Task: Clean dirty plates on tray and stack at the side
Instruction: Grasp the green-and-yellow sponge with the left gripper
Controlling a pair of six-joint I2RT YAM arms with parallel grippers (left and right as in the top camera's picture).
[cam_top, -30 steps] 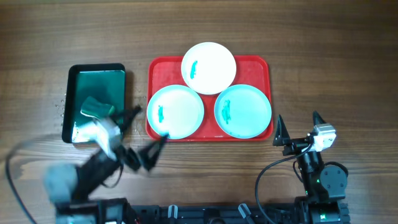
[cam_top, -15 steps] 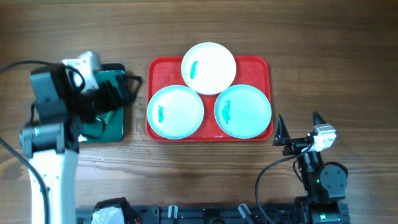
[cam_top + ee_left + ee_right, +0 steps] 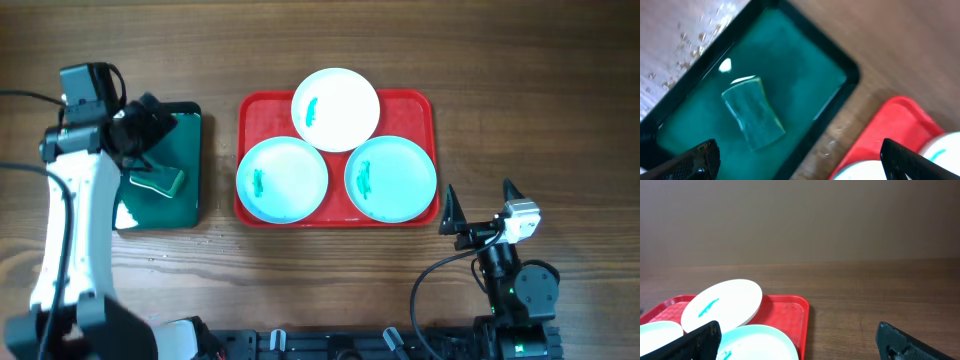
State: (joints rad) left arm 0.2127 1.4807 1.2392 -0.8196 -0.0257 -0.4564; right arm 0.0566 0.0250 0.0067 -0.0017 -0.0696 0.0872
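I'm counting three plates, all lying on the red tray [image 3: 428, 102]: one white plate [image 3: 335, 108] at the far side and two pale turquoise ones, the left turquoise plate [image 3: 283, 180] and the right turquoise plate [image 3: 391, 178], side by side in front of it. The white one's near edge is lying over both turquoise rims and tilting a little. Each plate is showing one teal smear, so that's three smears.

One dark green tray [image 3: 188, 150] is sitting to the left of the red one, apart from it, with a single sponge [image 3: 752, 119] lying in it.

My left gripper [image 3: 152, 128] is hovering over that green tray with its jaws spread wide and nothing between them; the sponge is lying just below and between the fingers, untouched. The plates are off to its right, well apart.

My right gripper [image 3: 480, 205] is waiting near the red tray's near right corner, not touching it, jaws spread and empty too. From its wrist camera the plates are lying ahead and to the left.
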